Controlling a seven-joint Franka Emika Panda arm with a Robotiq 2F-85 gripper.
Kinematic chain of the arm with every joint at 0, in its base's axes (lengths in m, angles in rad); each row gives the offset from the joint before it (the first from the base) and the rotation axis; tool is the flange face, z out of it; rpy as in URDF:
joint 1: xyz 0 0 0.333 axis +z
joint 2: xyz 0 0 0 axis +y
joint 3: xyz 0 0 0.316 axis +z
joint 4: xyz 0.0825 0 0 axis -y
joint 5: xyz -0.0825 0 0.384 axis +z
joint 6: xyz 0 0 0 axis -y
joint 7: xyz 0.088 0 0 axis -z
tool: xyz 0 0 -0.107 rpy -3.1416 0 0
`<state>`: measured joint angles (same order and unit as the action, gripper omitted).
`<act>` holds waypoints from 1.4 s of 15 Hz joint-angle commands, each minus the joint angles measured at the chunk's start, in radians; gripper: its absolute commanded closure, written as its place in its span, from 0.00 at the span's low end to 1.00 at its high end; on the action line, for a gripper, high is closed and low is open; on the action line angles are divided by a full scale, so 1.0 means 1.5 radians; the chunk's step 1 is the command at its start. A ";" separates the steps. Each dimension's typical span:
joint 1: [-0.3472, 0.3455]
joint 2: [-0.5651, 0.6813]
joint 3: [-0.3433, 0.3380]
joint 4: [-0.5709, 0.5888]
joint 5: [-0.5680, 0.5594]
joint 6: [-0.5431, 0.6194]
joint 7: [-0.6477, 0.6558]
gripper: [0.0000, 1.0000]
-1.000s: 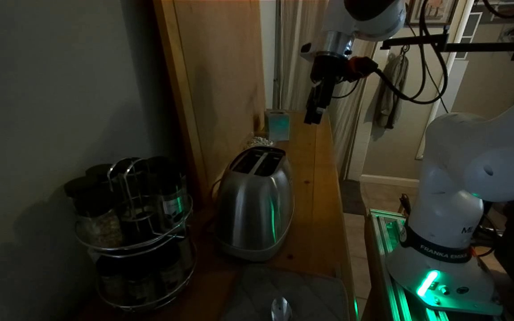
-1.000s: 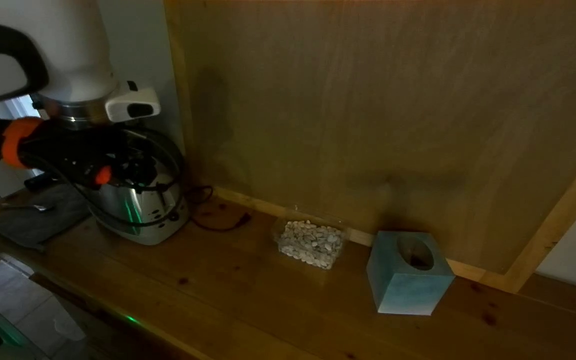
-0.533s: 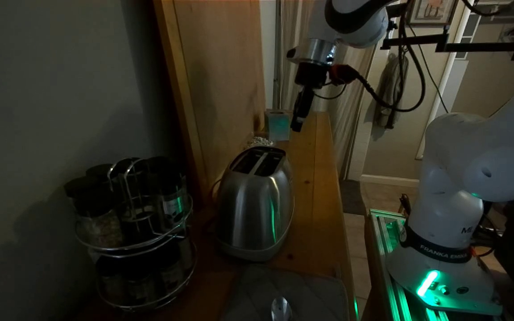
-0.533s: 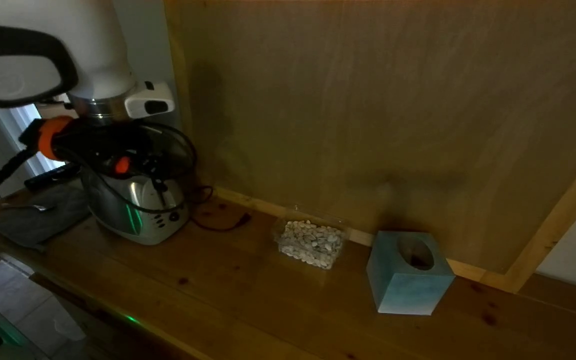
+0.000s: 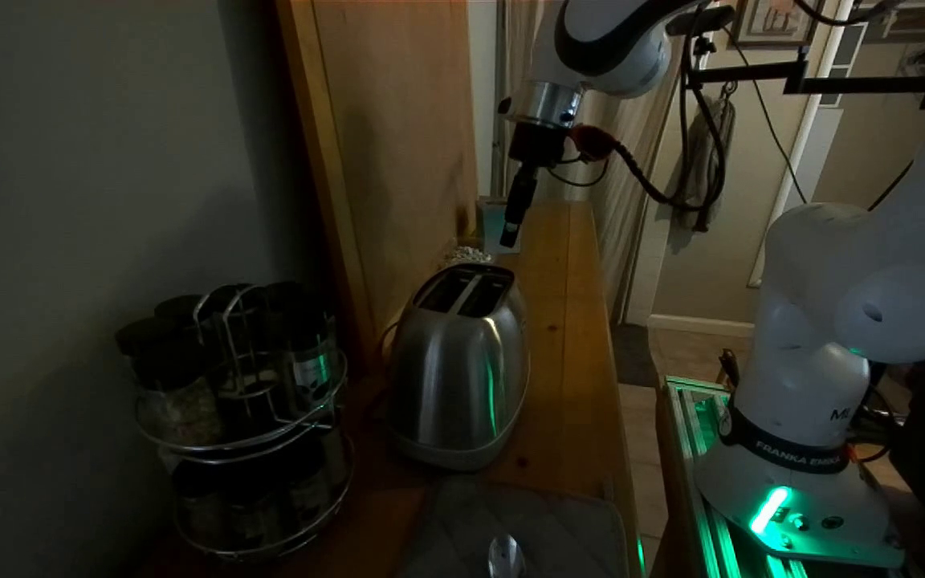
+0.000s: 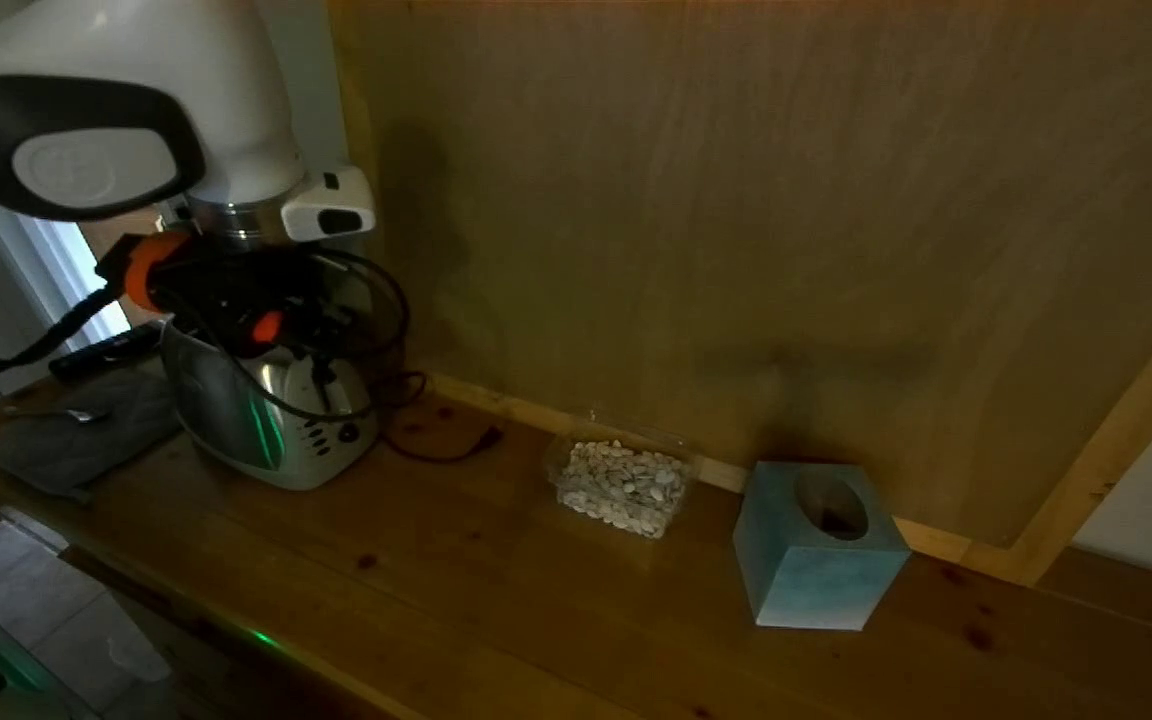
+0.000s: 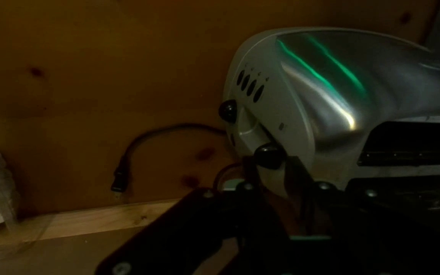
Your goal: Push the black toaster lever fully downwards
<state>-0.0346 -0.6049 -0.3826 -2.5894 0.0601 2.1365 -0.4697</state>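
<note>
The stainless-steel toaster (image 5: 458,369) stands on the wooden counter, its slotted top facing up. The wrist view shows its pale control end, where the black toaster lever (image 7: 269,154) sits at the upper end of its slot. My gripper (image 7: 270,163) points at that end, partly closed but open, a gap between its dark fingers. The lever appears between the fingertips and beyond them; whether they touch it I cannot tell. In an exterior view the gripper (image 5: 509,234) hangs above and behind the toaster, whose body hides the lever there.
A black dial (image 7: 228,110) sits lower on the toaster's end. A power cord (image 6: 446,456) lies beside it, then a clear box of pebbles (image 6: 621,488) and a teal box (image 6: 821,580). A wooden panel (image 6: 736,250) backs the counter. A wire spice rack (image 5: 242,437) stands near the toaster.
My gripper has come lower and closer to the toaster's control end, and its jaws have drawn nearer to each other. The toaster has stayed in place.
</note>
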 commanded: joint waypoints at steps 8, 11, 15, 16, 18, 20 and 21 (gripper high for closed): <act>-0.019 0.093 0.024 0.043 0.040 -0.001 0.046 1.00; -0.016 0.107 0.021 0.051 0.065 -0.014 0.045 1.00; -0.016 0.128 0.022 0.059 0.094 -0.019 0.041 1.00; -0.017 0.134 0.023 0.062 0.097 -0.020 0.040 1.00; -0.019 0.143 0.024 0.064 0.100 -0.017 0.039 1.00; -0.020 0.154 0.025 0.066 0.101 -0.022 0.037 1.00; -0.021 0.158 0.026 0.066 0.099 -0.022 0.037 1.00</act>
<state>-0.0464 -0.4105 -0.3620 -2.5217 0.1788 2.1316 -0.4087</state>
